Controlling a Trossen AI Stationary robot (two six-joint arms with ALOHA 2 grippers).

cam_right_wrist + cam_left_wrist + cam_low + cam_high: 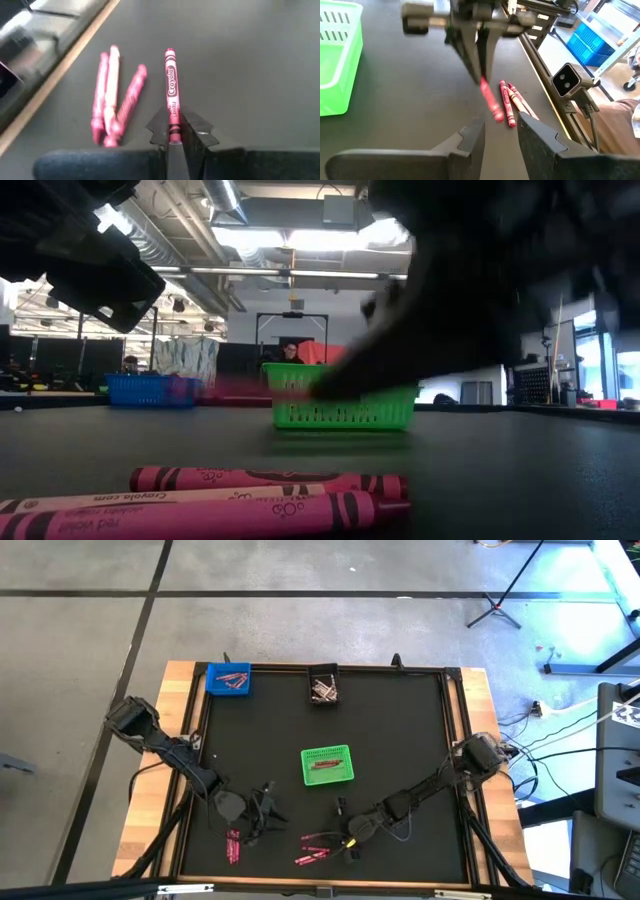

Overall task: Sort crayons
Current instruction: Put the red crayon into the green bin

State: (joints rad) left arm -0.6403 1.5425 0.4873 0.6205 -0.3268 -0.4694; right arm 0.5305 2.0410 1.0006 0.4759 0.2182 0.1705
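My right gripper is shut on one red crayon, near the table's front edge. Beside it, three more pink-red crayons lie flat on the black mat. A further small group of crayons lies left of that, close to my left gripper, which is open over bare mat and faces the right gripper. The green bin stands mid-table. The blue bin and the black bin stand at the far edge. My right gripper pinches the red crayon by its pointed tip end between its two fingers. The fingers slant down from the table's right side, and the crayon runs on lengthwise past the fingertips, flat back end forward. Whether that back end is clear of the mat, I cannot tell.
A raised frame runs around the black mat, with a wooden border outside it. In the low view three crayons lie in the foreground, and the green bin and blue bin stand behind them. People sit in the room beyond.
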